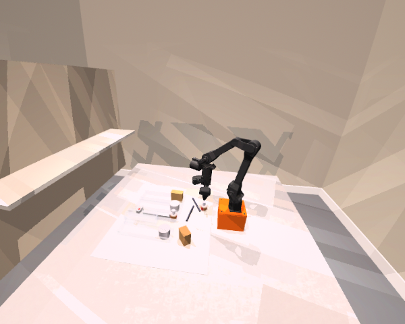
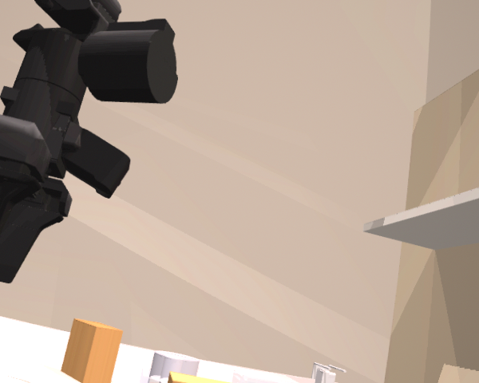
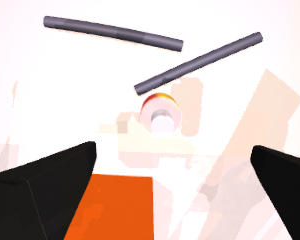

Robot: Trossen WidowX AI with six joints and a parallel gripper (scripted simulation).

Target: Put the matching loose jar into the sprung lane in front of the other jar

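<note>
Above the tabletop (image 1: 154,279), the pincer (image 1: 204,197) points straight down with its jaws spread wide and nothing between them. Directly under it stands the loose jar (image 1: 204,206), small, with a white cap and a red-orange band; in the wrist view the jar (image 3: 161,114) sits centred between the two dark fingers, well below them and not touched. Just behind the jar in that view lie two thin grey rods (image 3: 113,32), set at an angle to each other, one end of the nearer rod close to the jar's cap. An orange base (image 1: 231,216) carries the arm just beside the jar.

To the far side of the rods from the base lies the lane (image 1: 150,213), a pale, see-through channel that is hard to make out. At its near end stands a jar (image 1: 173,214) with a red-orange band, and a larger white-capped jar (image 1: 174,205) is just beside it. A grey-white cylinder (image 1: 164,231) and a tan block (image 1: 184,235) stand nearer the camera, and a second tan block (image 1: 177,194) sits farther back. A long shelf (image 1: 56,163) runs along the wall.
</note>
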